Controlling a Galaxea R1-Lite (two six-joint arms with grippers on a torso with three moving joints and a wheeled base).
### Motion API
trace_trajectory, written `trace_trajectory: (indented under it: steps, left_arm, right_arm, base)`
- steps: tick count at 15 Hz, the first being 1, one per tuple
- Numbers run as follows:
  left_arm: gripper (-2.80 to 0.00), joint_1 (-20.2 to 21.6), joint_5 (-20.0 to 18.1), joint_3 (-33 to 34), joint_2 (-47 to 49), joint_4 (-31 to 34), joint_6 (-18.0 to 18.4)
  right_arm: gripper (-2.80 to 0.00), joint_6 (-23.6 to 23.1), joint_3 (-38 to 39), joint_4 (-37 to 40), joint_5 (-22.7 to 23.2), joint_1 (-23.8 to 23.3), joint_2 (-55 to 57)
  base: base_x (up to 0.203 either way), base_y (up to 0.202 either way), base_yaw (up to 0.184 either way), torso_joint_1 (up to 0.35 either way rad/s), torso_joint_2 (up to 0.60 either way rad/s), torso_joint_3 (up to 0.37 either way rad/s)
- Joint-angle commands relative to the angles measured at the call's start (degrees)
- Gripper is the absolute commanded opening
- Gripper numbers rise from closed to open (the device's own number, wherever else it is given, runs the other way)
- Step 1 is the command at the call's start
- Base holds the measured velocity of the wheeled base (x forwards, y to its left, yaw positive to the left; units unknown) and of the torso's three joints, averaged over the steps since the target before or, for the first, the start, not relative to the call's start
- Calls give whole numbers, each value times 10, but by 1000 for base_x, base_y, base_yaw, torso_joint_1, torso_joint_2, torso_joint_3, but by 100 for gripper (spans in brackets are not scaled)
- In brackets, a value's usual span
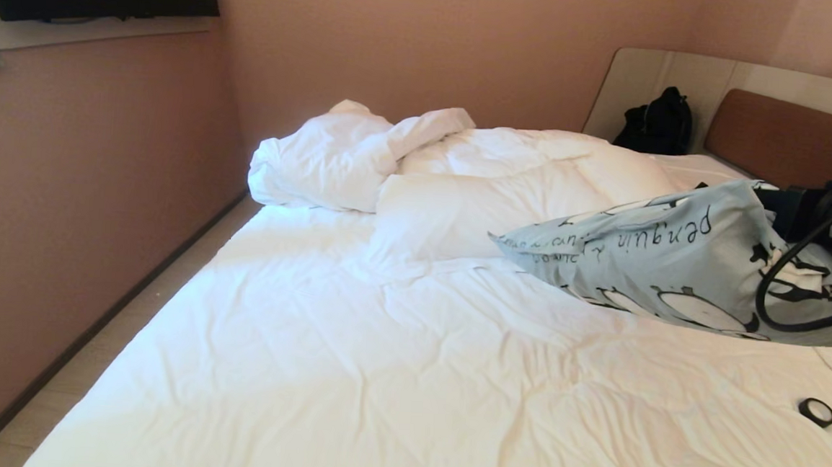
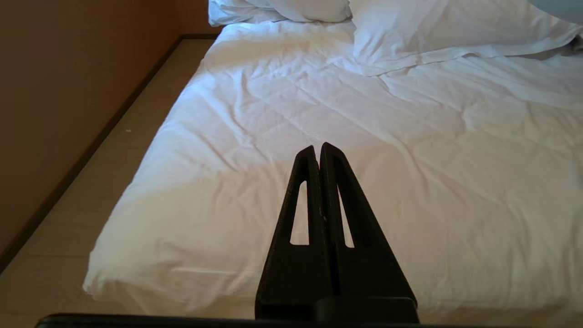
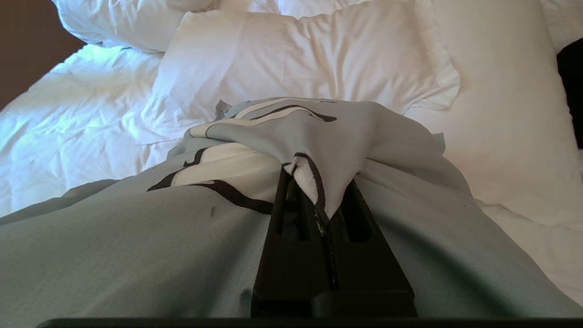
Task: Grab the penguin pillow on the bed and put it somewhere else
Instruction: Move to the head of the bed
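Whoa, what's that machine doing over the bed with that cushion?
It is moving the penguin pillow. The right gripper has its fingers pinched shut on a fold of the pillow's fabric and holds it up above the white sheets of the bed, near the headboard end. The left gripper is shut and empty, off by the bed's near edge. A black bag leans at the headboard.

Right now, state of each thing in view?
penguin pillow: lifted, pinched by a fold of fabric
right gripper: shut on the pillow
left gripper: shut, empty, above the bed
bed: unmade, duvet bunched near the wall
black backpack: upright against the headboard
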Motion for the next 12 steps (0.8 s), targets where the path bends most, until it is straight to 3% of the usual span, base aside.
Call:
trace_trajectory:
  steps: [1,12]
  left_arm:
    - [-280,0,0,1,0,0,0]
    - [-280,1,0,1,0,0,0]
  right_arm:
    - [-280,0,0,-1,1,0,0]
    - [-280,-1,1,-1,2,0,1]
  base:
    - [0,-194,2,-2,-2,-2]
    - [0,-195,1,2,3,3]
